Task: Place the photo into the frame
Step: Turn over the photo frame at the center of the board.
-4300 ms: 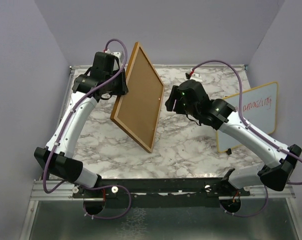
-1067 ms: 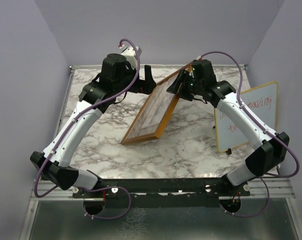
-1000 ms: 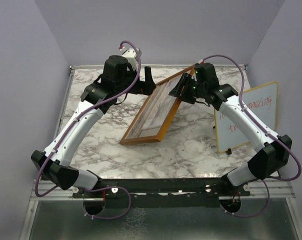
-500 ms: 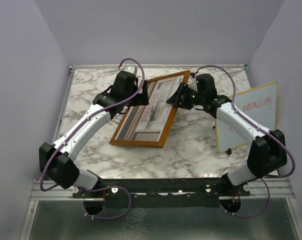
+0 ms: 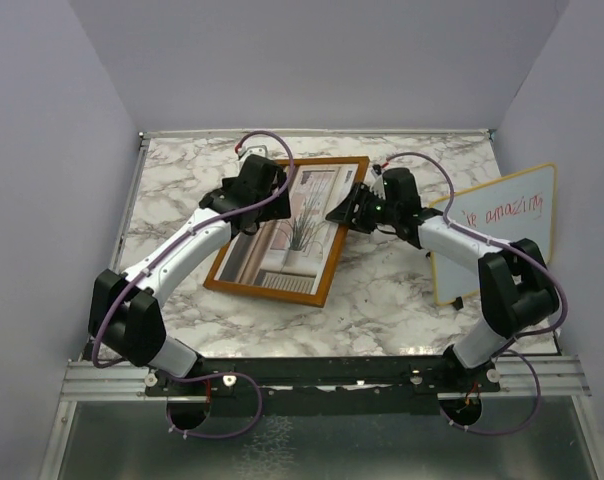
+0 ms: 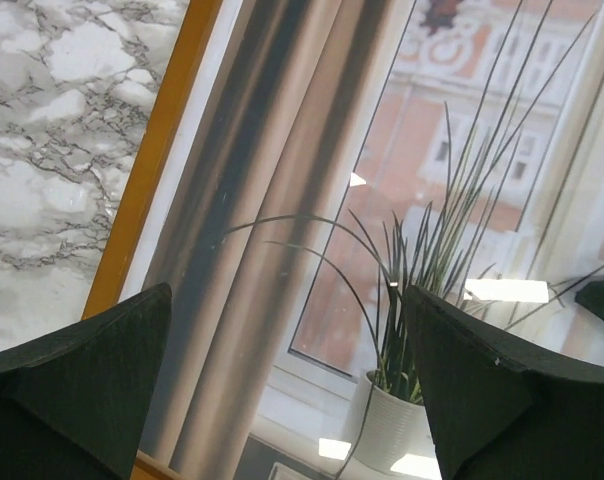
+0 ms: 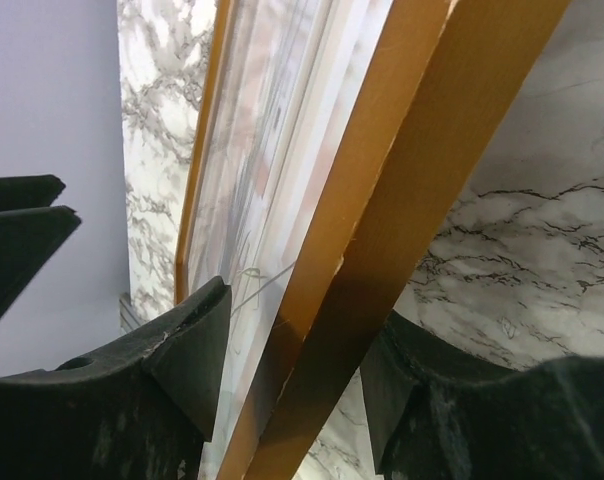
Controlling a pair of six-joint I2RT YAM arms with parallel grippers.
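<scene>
We are hovering the black left gripper (image 6: 287,300), fingers spread wide and holding nothing, over the rectangular orange-brown wooden frame (image 5: 267,292), which is tilted face-up with its right side held up off the white marble table (image 5: 382,290). Inside the frame, the white-bordered paper photo (image 5: 282,245) is showing beige curtains and a grassy potted plant. We are judging the frame stiff, fragile and slick-faced, best held by its rim. At the frame's right rim, the black right gripper (image 7: 297,320) is pinching the wood.

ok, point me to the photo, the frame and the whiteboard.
the photo (image 5: 285,245): top external view, middle of the visible print.
the frame (image 7: 422,150): right wrist view, on the orange wooden rim.
the whiteboard (image 5: 530,228): top external view, white face under the red writing.
</scene>
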